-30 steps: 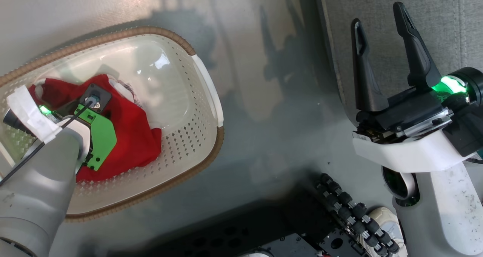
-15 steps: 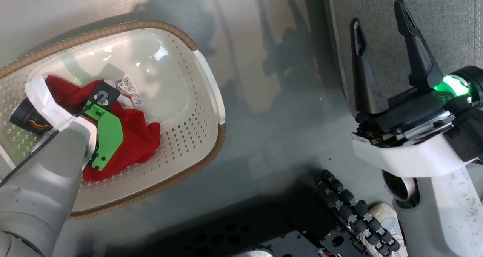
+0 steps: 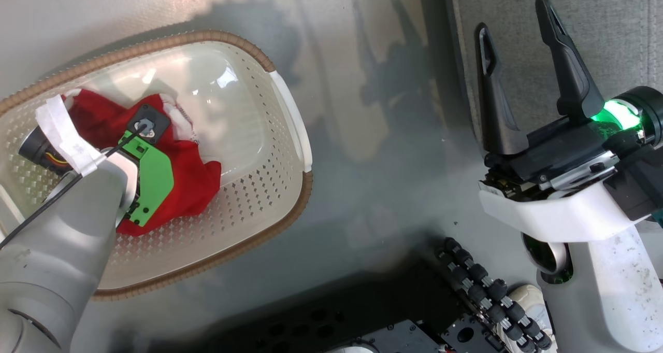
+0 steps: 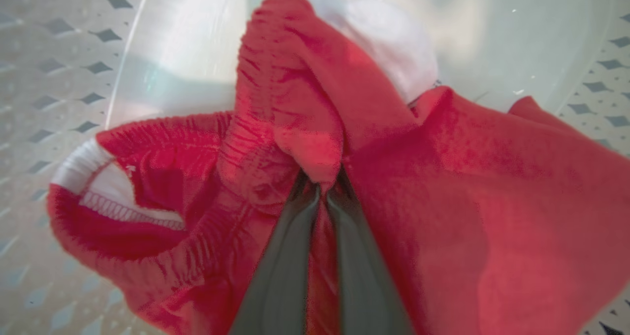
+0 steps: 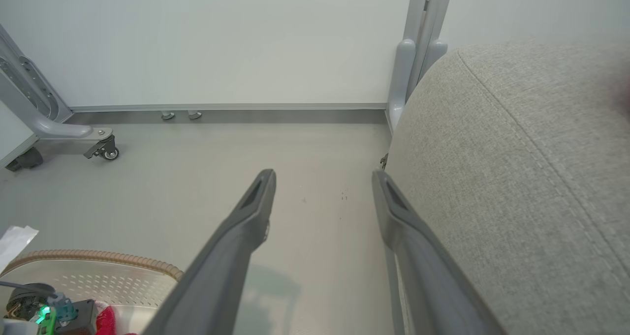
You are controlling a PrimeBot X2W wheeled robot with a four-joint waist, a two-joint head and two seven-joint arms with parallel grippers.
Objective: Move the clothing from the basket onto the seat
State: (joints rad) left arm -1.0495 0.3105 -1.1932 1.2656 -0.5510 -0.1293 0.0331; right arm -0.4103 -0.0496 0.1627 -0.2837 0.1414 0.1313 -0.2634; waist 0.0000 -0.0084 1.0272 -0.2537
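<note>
The clothing (image 3: pixel 191 172) is a bunched bright red garment with white trim, lying in the left half of the basket (image 3: pixel 207 34), a cream perforated tub with a brown woven rim. My left arm (image 3: pixel 147 179) reaches down into it. In the left wrist view my left gripper (image 4: pixel 322 192) is shut on a fold of the clothing (image 4: pixel 443 177), which is drawn up around the fingers. My right gripper (image 3: pixel 512 13) hangs open and holds nothing, at the left edge of the grey seat (image 3: pixel 627 31). The right wrist view shows the right gripper (image 5: pixel 323 173) beside the seat (image 5: pixel 517 153).
Grey floor (image 3: pixel 373 135) separates basket and seat. My black base with a row of rollers (image 3: pixel 481 291) sits at the bottom. In the right wrist view a wheeled grey stand (image 5: pixel 49 123) is at the far left, a pale post (image 5: pixel 413 54) by the seat, and the basket rim (image 5: pixel 98 258).
My left gripper has gone from open to shut on the red clothing, which has gathered into a tighter bunch. The right arm has barely moved; the head view shifted slightly.
</note>
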